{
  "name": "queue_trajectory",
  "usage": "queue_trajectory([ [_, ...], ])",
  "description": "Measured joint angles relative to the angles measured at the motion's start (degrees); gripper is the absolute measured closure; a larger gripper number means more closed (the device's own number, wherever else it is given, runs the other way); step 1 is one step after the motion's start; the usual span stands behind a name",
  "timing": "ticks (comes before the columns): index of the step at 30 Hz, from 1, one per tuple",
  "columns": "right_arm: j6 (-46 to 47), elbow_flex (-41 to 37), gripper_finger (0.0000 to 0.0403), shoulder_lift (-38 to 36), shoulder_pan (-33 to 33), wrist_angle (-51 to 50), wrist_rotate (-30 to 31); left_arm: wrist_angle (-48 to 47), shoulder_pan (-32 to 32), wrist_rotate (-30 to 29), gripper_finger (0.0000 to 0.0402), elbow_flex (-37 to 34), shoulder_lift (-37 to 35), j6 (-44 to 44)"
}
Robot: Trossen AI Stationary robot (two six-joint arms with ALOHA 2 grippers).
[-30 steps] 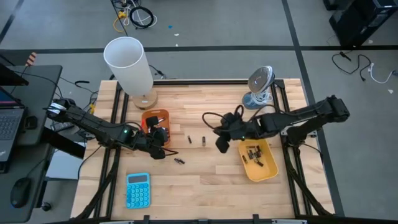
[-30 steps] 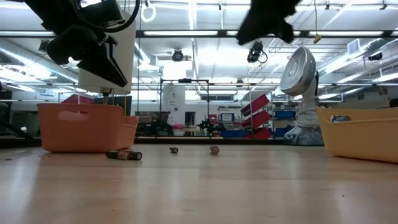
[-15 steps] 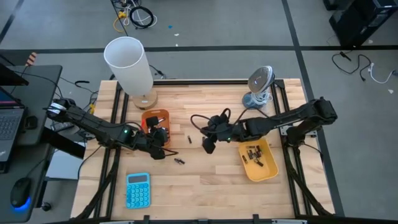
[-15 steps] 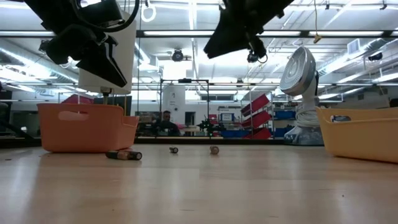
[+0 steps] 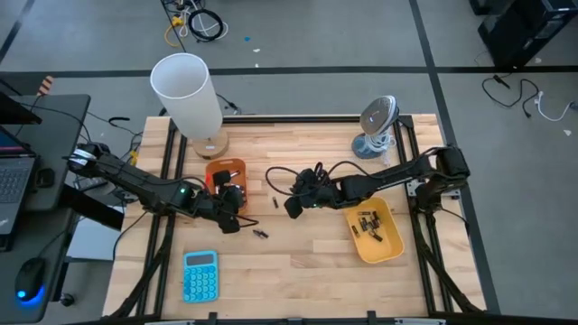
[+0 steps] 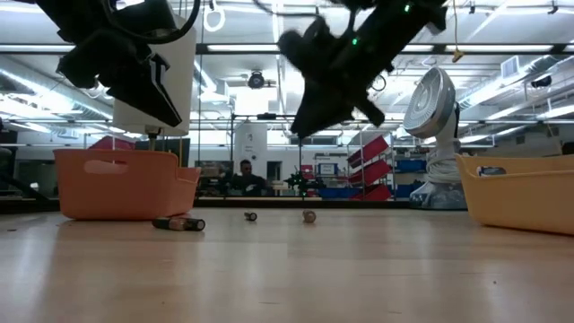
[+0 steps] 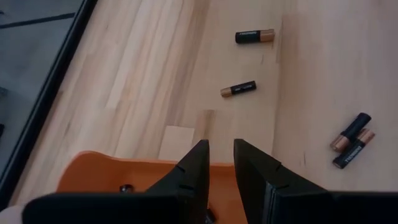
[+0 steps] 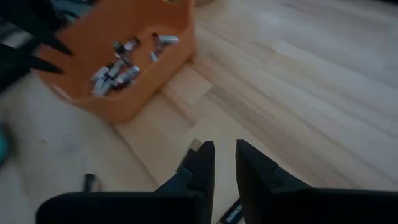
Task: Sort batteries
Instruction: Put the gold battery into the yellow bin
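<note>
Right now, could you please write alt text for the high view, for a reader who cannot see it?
Seen from above, the right gripper reaches over the middle of a wooden table near loose batteries, while the left gripper hovers beside an orange tray. A yellow tray, blue calculator, white cylinder and small fan also sit there.
</note>
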Motion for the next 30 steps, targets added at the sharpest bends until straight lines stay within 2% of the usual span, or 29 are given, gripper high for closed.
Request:
queue_trajectory([
  [4,0.7,0.0,0.0351,2.7,0.0,1.9,-2.6,0.3,0.0,0.6,0.0325,0.0,0.0,-1.1],
  [8,2.3,0.0,0.0351,4.8,0.0,2.1,-2.7,0.7,0.0,0.6,0.0325,0.0,0.0,-1.3],
  [14,8.2,0.0,0.0351,4.8,-0.8,-6.4,-3.1,1.6,0.0,0.6,0.0325,0.0,0.0,-1.3],
  [19,8.5,-0.1,0.035,4.8,-1.7,-8.0,-5.5,2.4,0.0,0.6,0.0325,-0.1,0.0,-1.3],
  [30,6.6,-0.1,0.03,6.1,-0.8,-7.5,-5.6,6.8,0.0,0.5,0.0325,-0.1,0.0,-1.3],
])
